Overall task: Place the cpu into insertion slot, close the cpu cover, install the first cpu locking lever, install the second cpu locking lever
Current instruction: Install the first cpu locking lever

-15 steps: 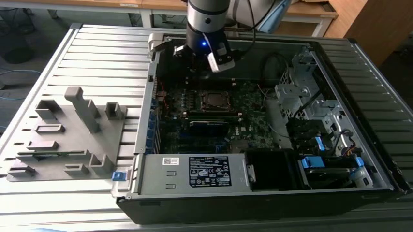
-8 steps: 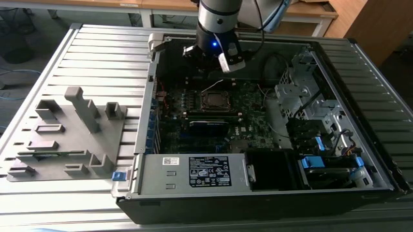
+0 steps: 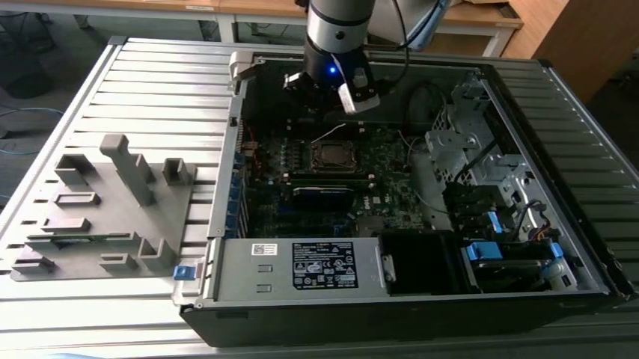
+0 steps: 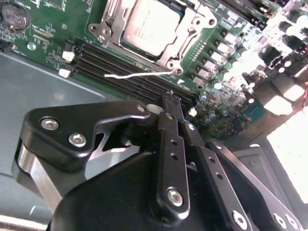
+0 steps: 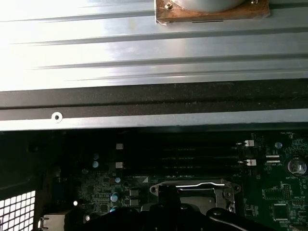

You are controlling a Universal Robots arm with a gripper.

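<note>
slatted metal table carries an open computer case. grey fixture tray lies well apart from the insertion slot, toward the exterior view's left. arm reaches into the case near the slot, on its far side in the exterior view. motherboard surrounds the slot. claw: fingers together, nothing held, across the black memory slots from the insertion slot, apart from it. cpu cover lies flat on the slot, framing the cpu seated inside. thin silvery lever sticks out from the slot's corner, between slot and claw, not touching the claw.
</note>
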